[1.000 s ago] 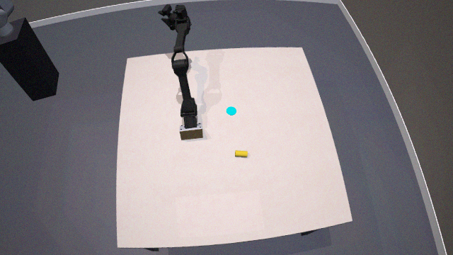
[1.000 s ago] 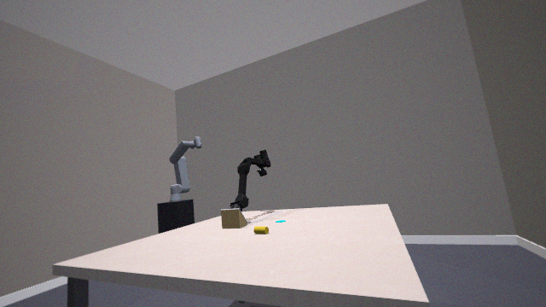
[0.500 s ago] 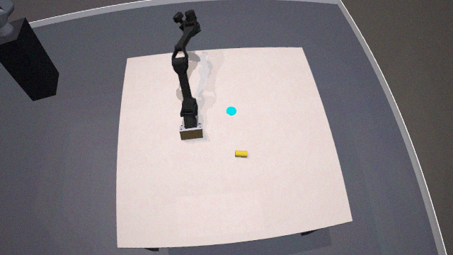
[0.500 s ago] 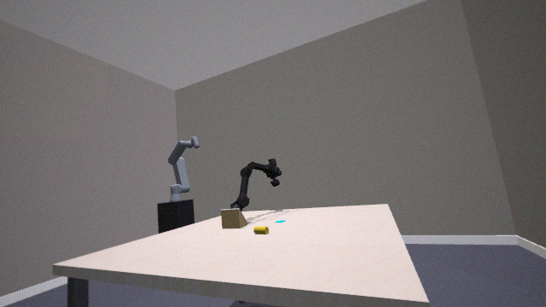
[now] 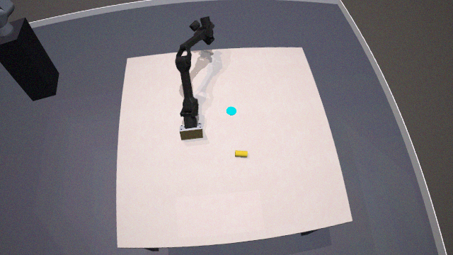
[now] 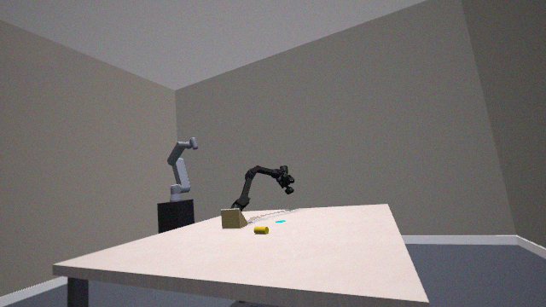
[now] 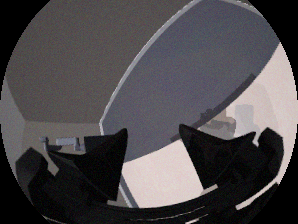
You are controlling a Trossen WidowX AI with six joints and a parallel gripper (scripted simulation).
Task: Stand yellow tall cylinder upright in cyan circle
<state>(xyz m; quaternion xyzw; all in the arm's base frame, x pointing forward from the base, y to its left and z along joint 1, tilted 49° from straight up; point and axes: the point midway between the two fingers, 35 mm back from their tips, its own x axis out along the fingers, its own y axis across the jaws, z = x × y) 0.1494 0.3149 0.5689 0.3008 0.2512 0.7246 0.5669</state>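
Note:
The yellow cylinder (image 5: 241, 154) (image 6: 261, 230) lies on its side on the table, apart from the cyan circle. The cyan circle (image 5: 231, 110) (image 6: 280, 221) is flat on the table top and nothing stands on it. In the top view it is above the cylinder in the picture. My gripper (image 7: 153, 129) is open, with nothing between its fingers in the wrist view. It is raised high, far from both the cylinder and the circle, beyond the table's top edge in the top view. Neither the cylinder nor the circle shows in the wrist view.
The arm's base block (image 5: 191, 134) (image 6: 232, 218) sits on the table (image 5: 159, 195) (image 6: 341, 256), left of the cylinder and circle. A grey arm (image 6: 181, 172) stands on a black pedestal (image 5: 32, 64) (image 6: 176, 217) off the table's left side.

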